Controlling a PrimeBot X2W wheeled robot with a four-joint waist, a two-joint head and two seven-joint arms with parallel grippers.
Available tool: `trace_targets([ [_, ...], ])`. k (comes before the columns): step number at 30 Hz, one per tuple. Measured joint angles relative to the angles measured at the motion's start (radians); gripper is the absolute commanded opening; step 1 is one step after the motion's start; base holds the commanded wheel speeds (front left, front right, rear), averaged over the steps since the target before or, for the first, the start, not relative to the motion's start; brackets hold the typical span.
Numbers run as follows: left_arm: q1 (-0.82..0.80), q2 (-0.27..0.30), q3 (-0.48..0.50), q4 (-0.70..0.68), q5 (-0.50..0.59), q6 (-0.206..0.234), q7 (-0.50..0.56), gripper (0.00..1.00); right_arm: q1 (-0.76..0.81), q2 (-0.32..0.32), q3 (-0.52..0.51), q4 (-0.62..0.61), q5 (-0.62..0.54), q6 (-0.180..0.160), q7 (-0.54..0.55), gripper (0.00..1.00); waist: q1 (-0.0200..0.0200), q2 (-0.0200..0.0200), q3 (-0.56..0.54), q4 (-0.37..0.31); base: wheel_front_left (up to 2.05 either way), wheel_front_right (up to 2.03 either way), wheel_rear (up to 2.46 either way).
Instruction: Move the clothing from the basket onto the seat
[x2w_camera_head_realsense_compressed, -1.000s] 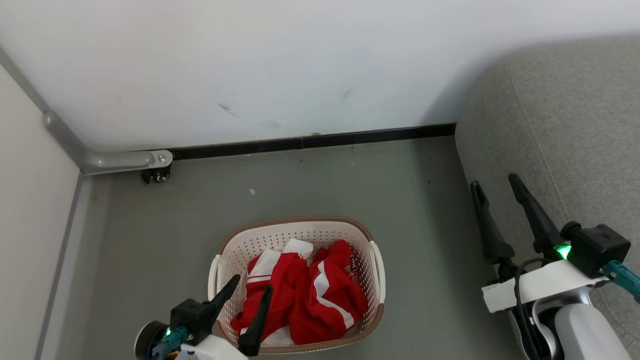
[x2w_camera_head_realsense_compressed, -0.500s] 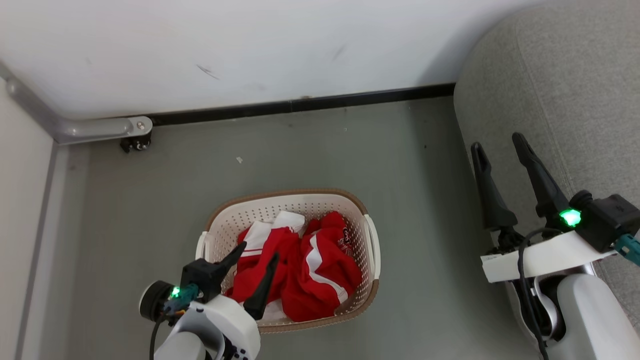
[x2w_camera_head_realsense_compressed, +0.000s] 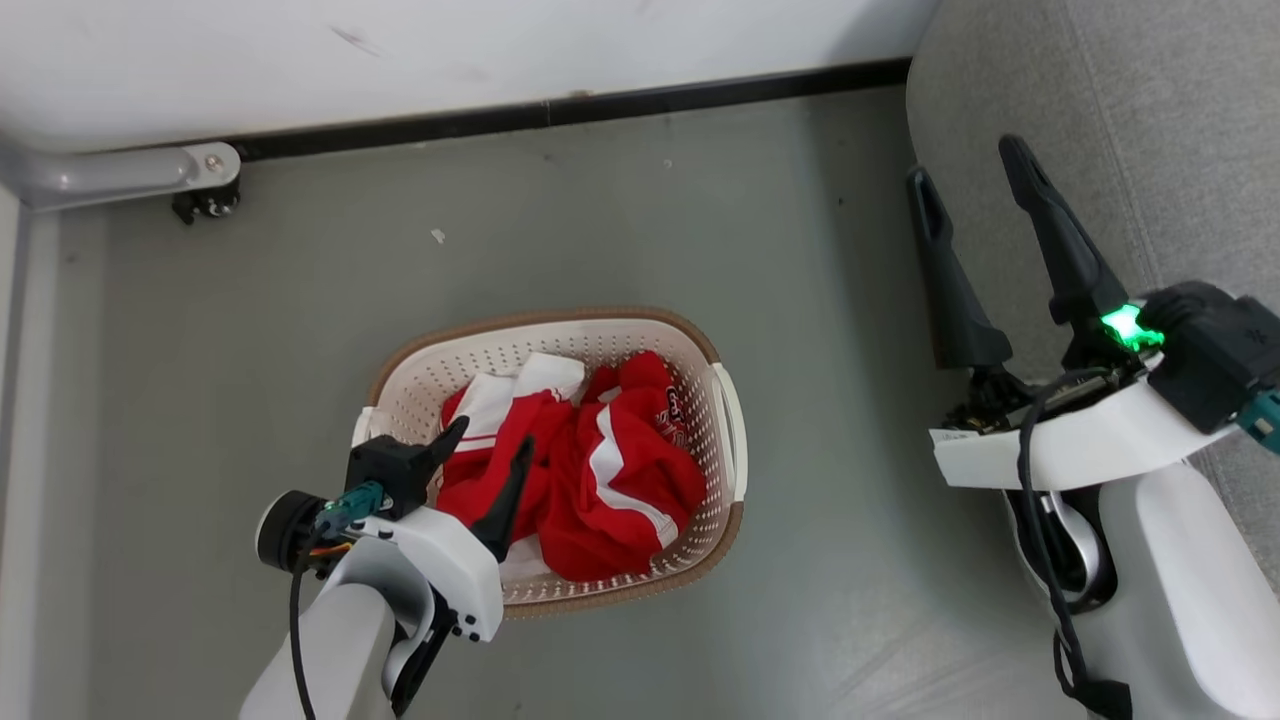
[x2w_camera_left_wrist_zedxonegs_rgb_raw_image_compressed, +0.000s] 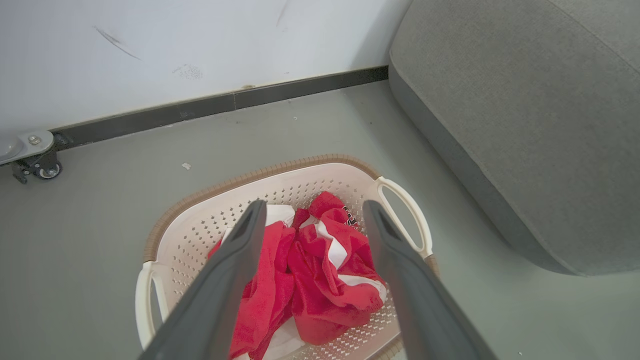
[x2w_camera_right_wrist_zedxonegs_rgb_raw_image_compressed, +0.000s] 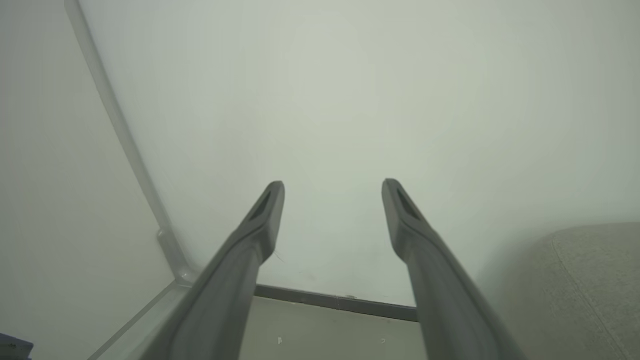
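1. Far left, tucked against the white wall (x2w_camera_head_realsense_compressed: 500, 50): a grey metal bracket (x2w_camera_head_realsense_compressed: 120, 172) with a small black caster (x2w_camera_head_realsense_compressed: 205, 203), well apart from the work.
2. Next, the dark, 2-fingered left gripper (x2w_camera_head_realsense_compressed: 492, 438). Spread wide, gripping nothing. Poised over the near-left part of the basket, tips aimed down at the pile, apparently lined up to pinch a fold.
3. Beneath those tips, a cream-white oval plastic laundry basket (x2w_camera_head_realsense_compressed: 640, 350) with perforated walls and a brown woven-look rim, standing on the grey floor (x2w_camera_head_realsense_compressed: 820, 300). Inside, heaped and crumpled, the soft red sports clothing (x2w_camera_head_realsense_compressed: 600, 470) with white stripes; all of it in the basket, none lifted yet.
4. Further right, the right gripper (x2w_camera_head_realsense_compressed: 965, 163). Parted wide, empty, raised by the sofa's edge, well clear of the basket, likely to leave the left arm room.
5. Far right, the large grey fabric-upholstered sofa (x2w_camera_head_realsense_compressed: 1150, 120), near the basket across a strip of floor: a short carry, by the look of it.
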Motion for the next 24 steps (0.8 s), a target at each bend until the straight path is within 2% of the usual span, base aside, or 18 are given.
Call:
trace_targets([
  [6, -0.05, 0.0, 0.0, 0.041, 0.0, 0.0, 0.011, 1.0, -0.062, -0.003, 0.044, -0.034, -0.01, 0.0, -0.001, 1.0, 0.0, 0.0, 0.059, -0.012, 0.0, 0.0, 0.0],
  [24, -0.194, 0.005, -0.037, 0.139, 0.024, 0.0, 0.069, 1.0, -0.212, -0.011, 0.089, -0.108, -0.024, 0.0, -0.001, 1.0, 0.0, -0.0001, 0.225, -0.045, 0.0, 0.0, 0.0],
])
